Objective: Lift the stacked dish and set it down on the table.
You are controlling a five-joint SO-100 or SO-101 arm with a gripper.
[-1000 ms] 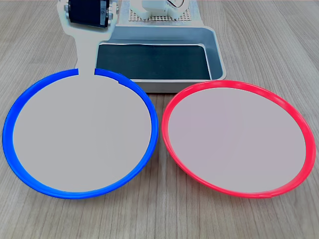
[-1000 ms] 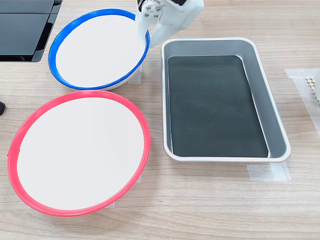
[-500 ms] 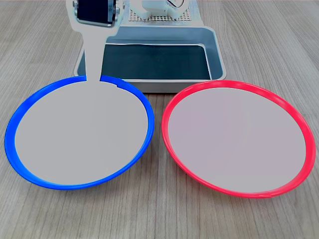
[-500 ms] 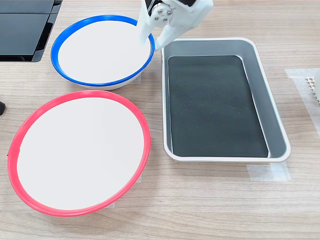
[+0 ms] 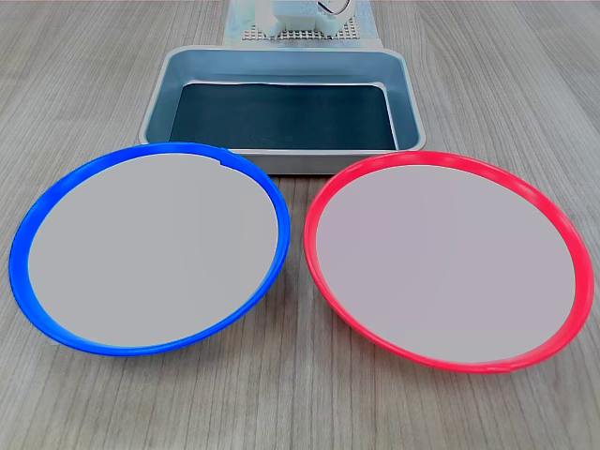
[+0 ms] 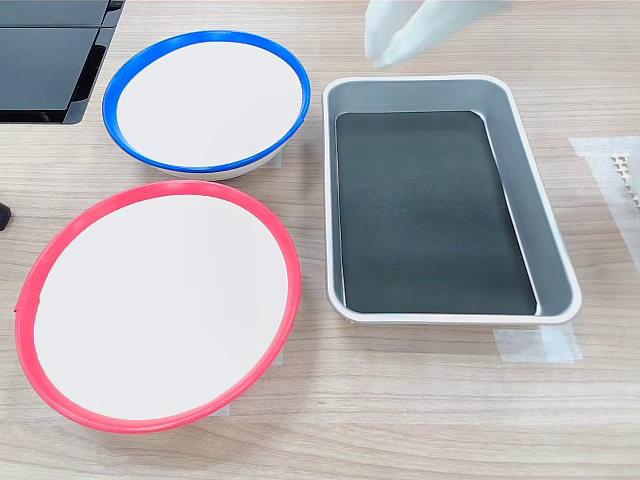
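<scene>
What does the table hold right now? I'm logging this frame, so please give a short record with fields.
blue-rimmed plate: resting on the table, free of the gripper
red-rimmed plate: beside the blue one, rims apart
metal tray: dark bottom, nothing in it
gripper: blurred at the second exterior view's top edge, over the tray's far end, holding nothing; out of the first exterior view
tape strips: on the tabletop by the tray

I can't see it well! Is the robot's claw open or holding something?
Gripper: open and holding nothing, blurred at the second exterior view's top edge, clear of the blue-rimmed plate.
</scene>
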